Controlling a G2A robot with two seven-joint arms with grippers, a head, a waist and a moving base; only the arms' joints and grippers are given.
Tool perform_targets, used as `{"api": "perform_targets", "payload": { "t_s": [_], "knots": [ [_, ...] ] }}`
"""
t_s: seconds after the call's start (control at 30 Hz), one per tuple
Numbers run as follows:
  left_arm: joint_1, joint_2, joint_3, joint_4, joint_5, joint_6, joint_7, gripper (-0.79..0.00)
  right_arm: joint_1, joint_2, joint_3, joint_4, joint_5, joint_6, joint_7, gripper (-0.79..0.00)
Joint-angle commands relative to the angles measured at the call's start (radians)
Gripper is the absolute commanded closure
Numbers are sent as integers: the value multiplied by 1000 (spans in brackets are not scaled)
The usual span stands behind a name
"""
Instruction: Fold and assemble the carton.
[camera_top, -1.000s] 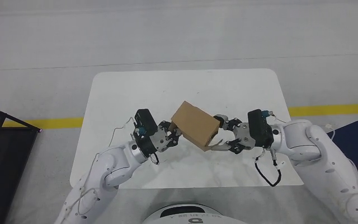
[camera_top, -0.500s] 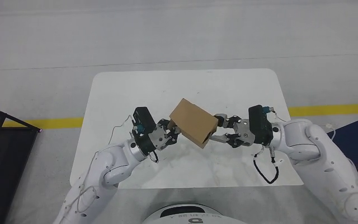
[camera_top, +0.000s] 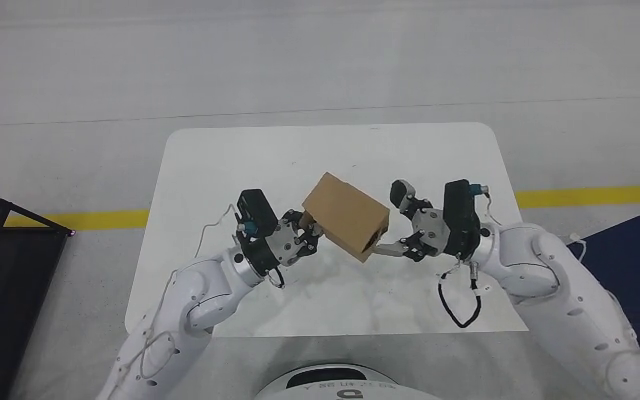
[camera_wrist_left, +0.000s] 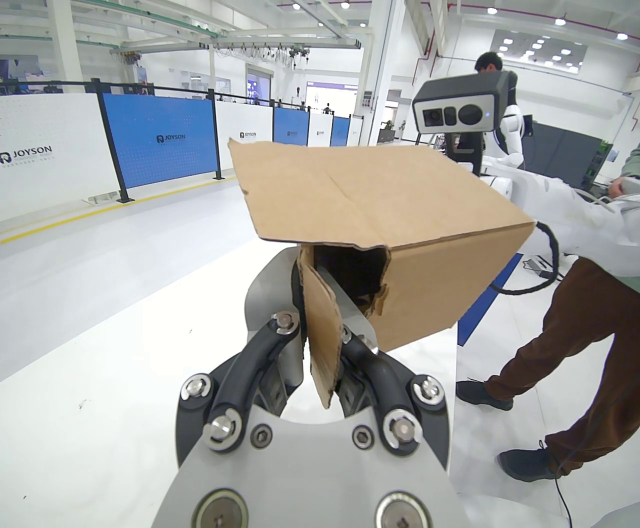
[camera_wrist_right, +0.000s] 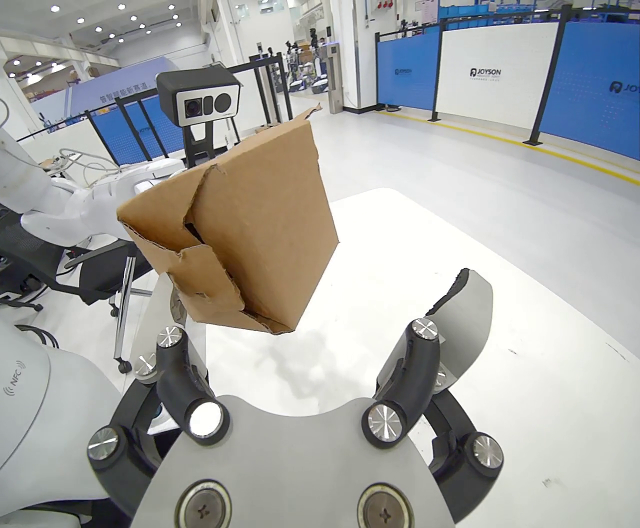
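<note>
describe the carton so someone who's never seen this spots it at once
Start at the white table. Over its middle, between the left gripper and the right gripper, is the carton. It is the only brown cardboard thing there, a half-folded box with ragged flaps, one pinched by the left gripper.

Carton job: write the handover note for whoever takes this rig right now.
Left gripper: shut on an end flap of the carton, holding it tilted above the table.
Right gripper: open, jaws spread at the carton's other end, nothing clamped.
Done: the carton body is opened into a box shape.
Left: the flaps at both ends are loose and not closed; fold them in and shut the ends.
</note>
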Motion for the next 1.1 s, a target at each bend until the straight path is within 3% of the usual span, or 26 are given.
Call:
{"api": "perform_targets", "payload": {
  "t_s": [0.0, 0.43, 1.07],
  "knots": [
    [2, 0, -1, 0, 2, 0, 4, 0, -5, -3, -2, -1, -5, 19, -14, -785],
    [26, -1, -9, -10, 23, 10, 23, 0, -50, -22, 3, -22, -48, 171, -75, -785],
    [33, -4, -12, -13, 30, 11, 18, 0, -52, -43, -21, -67, -106, 247, -43, -785]
  ]
}}
